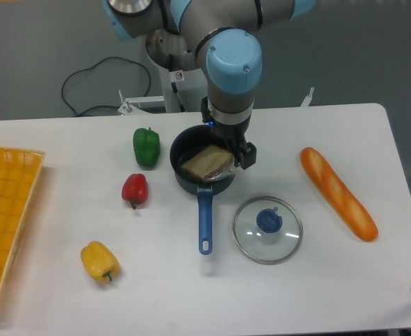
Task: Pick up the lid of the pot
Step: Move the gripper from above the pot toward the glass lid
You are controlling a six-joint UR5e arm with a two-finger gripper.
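Clock read on the camera view, pan at the centre. The pot lid (267, 229) lies flat on the counter (163, 301) at between 4 and 5 o'clock, apart from the black pan (182, 165), its see-through disc down and blue knob (269, 220) up. That pose suits me: the knob is the natural grip, reachable from overhead.

My claw (237, 164) is high above the pan's 3 o'clock side, in view beside a brown piece (209, 162) inside. Its opening is masked by its own body; I can't tell how far the fingers are parted, or whether they have hold of that piece. Lid ungrasped.

Pan handle (205, 221) points to 6, passing left of the lid in view, so it needn't hinder a straight descent. Baguette (338, 194) lies between 3 and 4, beyond the lid.

Judgement: at the approach stage. Next, stay above the rim, travel towards 5, centre over the knob. Off-centre closing could skid or tip the lid.
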